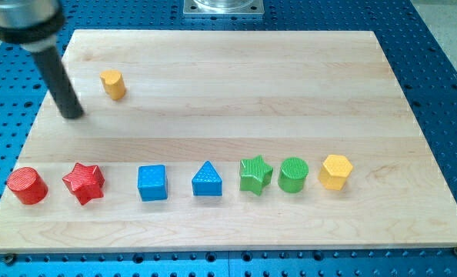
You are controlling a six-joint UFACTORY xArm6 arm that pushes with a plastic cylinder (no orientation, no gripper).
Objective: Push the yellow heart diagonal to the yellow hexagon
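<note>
The yellow heart [113, 84] lies near the board's upper left. The yellow hexagon [335, 171] stands at the right end of a row of blocks near the view's bottom. My tip [74, 115] rests on the board just left of and slightly below the yellow heart, a short gap apart from it. The dark rod slants up toward the view's top left corner.
The row near the view's bottom holds, from left: a red cylinder [27, 185], a red star [84, 182], a blue cube [152, 183], a blue triangle [206, 180], a green star [255, 174], a green cylinder [293, 175]. The wooden board [228, 61] lies on a blue perforated table.
</note>
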